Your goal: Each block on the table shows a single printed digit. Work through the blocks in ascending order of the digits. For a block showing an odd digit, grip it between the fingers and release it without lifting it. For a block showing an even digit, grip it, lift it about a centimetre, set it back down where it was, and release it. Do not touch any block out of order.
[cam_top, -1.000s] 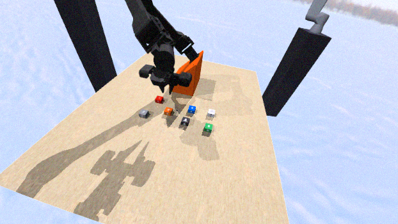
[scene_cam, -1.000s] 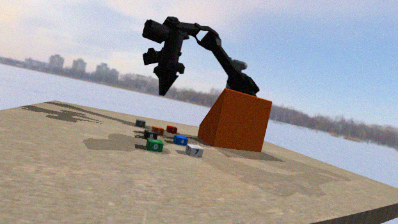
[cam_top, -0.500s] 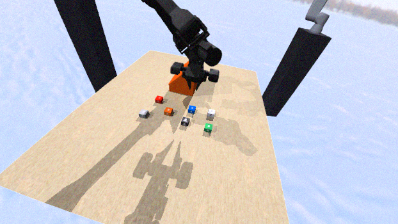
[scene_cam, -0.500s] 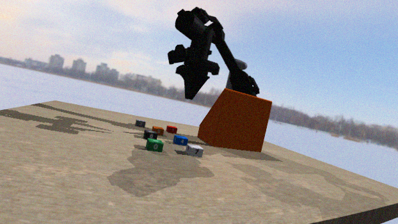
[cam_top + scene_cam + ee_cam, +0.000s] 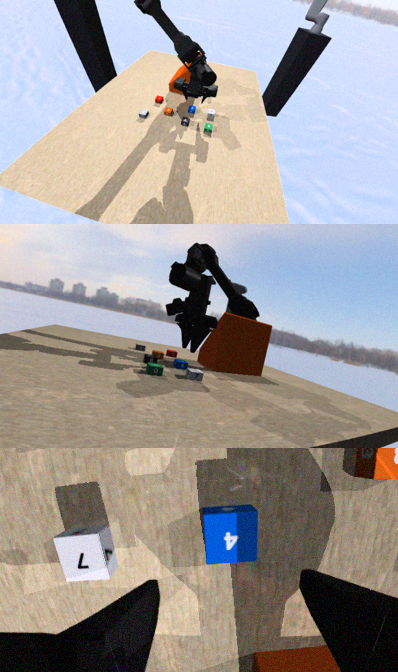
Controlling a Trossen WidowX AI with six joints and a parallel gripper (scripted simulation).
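We see the blue block, a smooth cube printed with a white 4, resting on the wood-grain table in the cluster's middle, left of the white 7 block. Our gripper hangs above it, jaws spread wide, holding nothing.
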